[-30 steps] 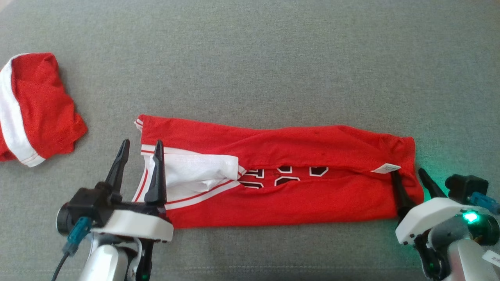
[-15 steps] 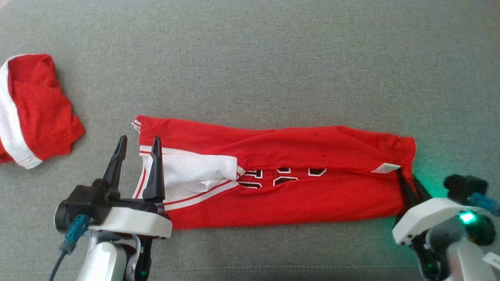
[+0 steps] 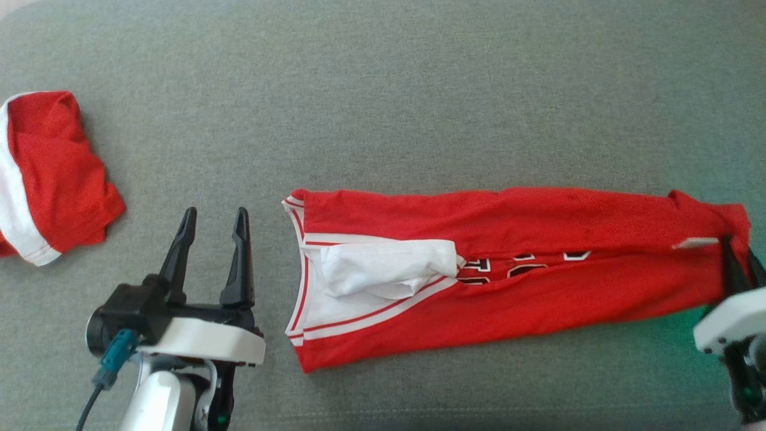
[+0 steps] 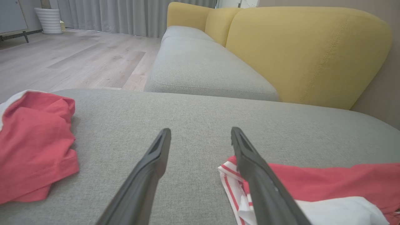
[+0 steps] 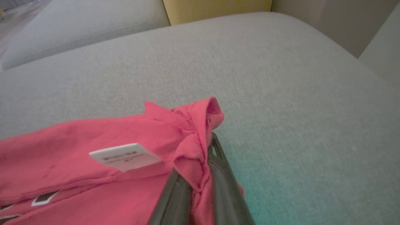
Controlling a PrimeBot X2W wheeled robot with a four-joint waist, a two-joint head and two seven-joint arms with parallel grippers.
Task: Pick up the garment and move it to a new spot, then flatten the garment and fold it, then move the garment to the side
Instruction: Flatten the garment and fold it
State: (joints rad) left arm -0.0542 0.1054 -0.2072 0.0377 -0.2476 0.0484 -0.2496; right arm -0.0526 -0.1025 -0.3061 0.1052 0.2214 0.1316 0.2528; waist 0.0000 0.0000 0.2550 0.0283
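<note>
Since a second ago the red basketball jersey [image 3: 508, 263] has slid toward the robot's right across the grey sofa cushion [image 3: 383, 108]. Its white-trimmed end now lies clear of the left gripper [image 3: 215, 212], whose fingers stand wide apart and empty. The right gripper [image 3: 739, 254] is clamped on the jersey's bunched corner beside the white label [image 5: 125, 156], and a crumpled red-and-white garment [image 3: 54, 173] lies well apart at far left.
</note>
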